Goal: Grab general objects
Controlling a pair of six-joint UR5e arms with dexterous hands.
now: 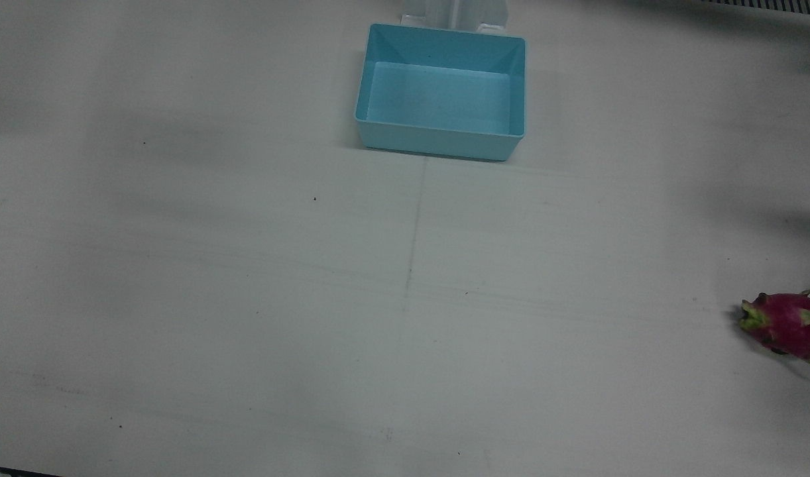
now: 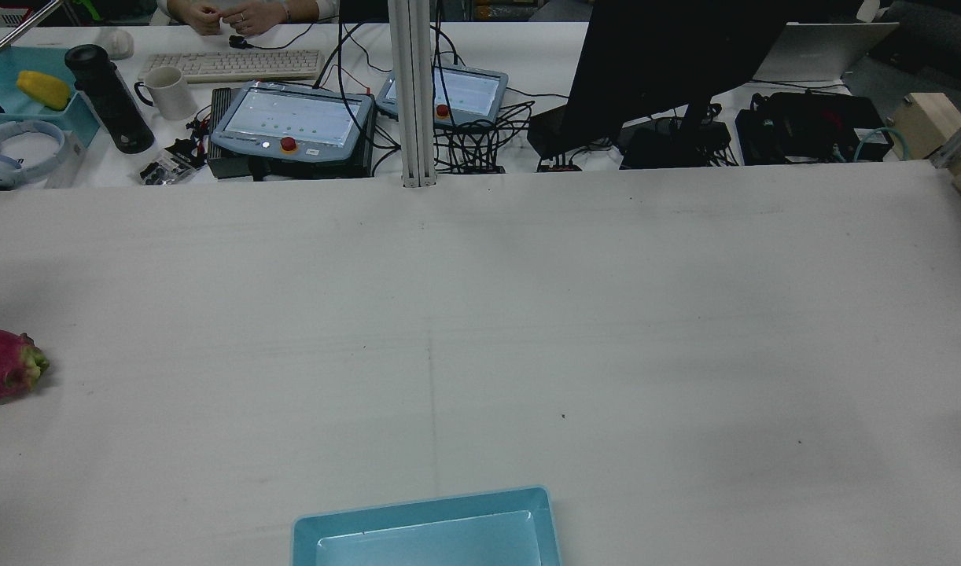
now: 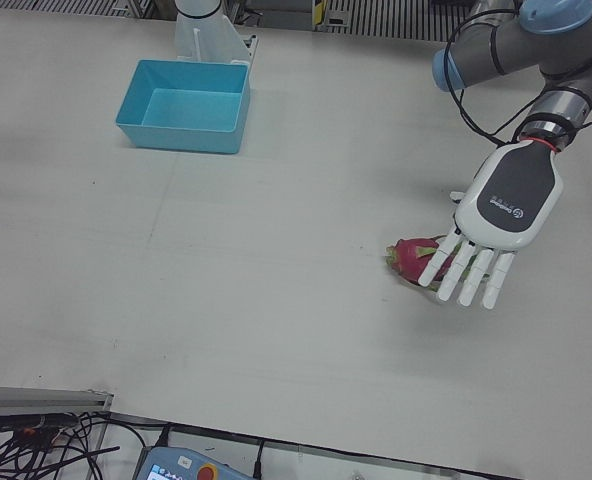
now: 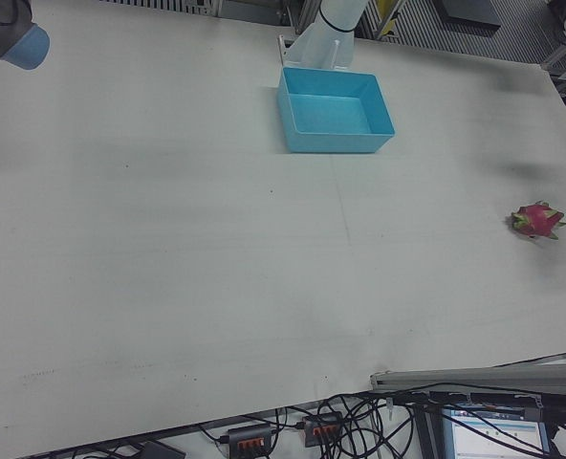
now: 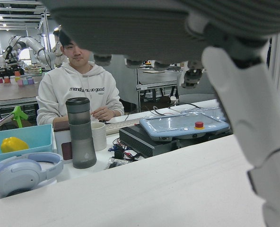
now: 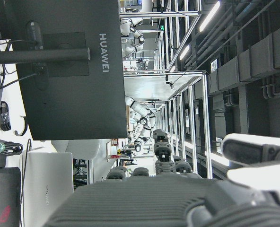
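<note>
white fingers (image 5: 253,123) of the left hand (image 3: 496,215) fill the right side of the left hand view, blurred and cut off by the frame, with the grey palm spread across the top. behind them sit a dark bottle (image 5: 81,132), a mug (image 5: 99,136), blue headphones (image 5: 19,172) and a pendant (image 5: 187,124) with a red button, and a person in a pale hoodie (image 5: 78,92).

in the left-front view the left hand hangs palm down, fingers straight and spread apart, holding nothing. its fingertips overlap the dragon fruit (image 3: 416,258) in that view, but they are held higher than it and do not touch it. the fruit lies on the white table (image 1: 246,298), well apart from the blue bin (image 1: 441,93). in the front view the fruit is cut by the right edge and no hand shows above it; in the rear view it is cut by the left edge.

the bin stands at the robot's side of the table, just before a pedestal, its inside bare. the rear view shows only its far rim at the bottom edge.

the right hand (image 6: 178,201) shows only in its own view, sideways: a grey palm and a few dark fingertips low in the frame, one pale finger at the right. its fingers look apart and nothing is in it. a huawei monitor (image 6: 64,71) fills the upper left. the right-front view shows only a blue joint (image 4: 15,38) of the right arm in its top left corner.
</note>
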